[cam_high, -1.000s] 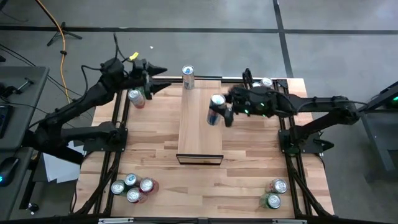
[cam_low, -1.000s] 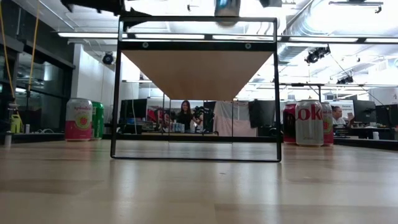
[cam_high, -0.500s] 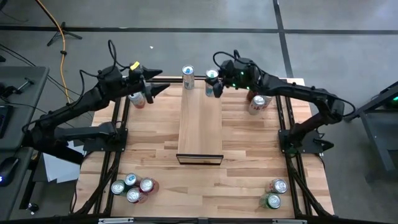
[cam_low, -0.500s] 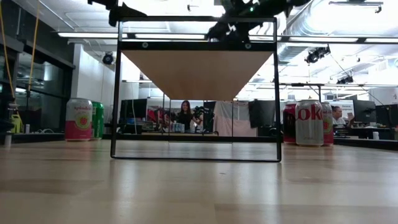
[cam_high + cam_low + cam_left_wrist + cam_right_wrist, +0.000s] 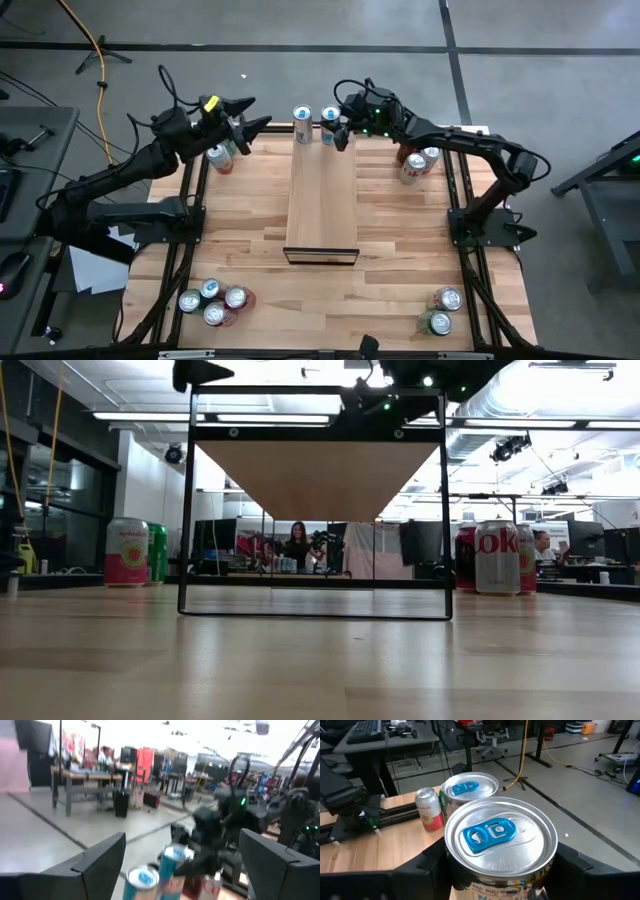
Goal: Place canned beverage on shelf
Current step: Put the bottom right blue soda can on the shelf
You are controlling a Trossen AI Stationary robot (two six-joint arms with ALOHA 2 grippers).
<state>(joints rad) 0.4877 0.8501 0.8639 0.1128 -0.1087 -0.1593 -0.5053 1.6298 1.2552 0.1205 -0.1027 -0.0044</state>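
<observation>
Right jaws [image 5: 335,127]: clamped on a blue-tabbed can [image 5: 500,845], held over the shelf's [image 5: 322,195] far end.
Second can [image 5: 302,124]: just beside those jaws.
Left jaws [image 5: 250,113]: open, empty, beyond the desk's [image 5: 400,260] far left edge.

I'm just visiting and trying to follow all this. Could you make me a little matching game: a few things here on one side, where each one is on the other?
Things:
1. right claw
2. left claw
3. shelf
4. four-can cluster

Places:
A. near left corner of the table
B. middle of the table
C. shut on a can at the shelf's far end
D. open, above the table's far left edge

Pairs: 1-C, 2-D, 3-B, 4-A
</observation>
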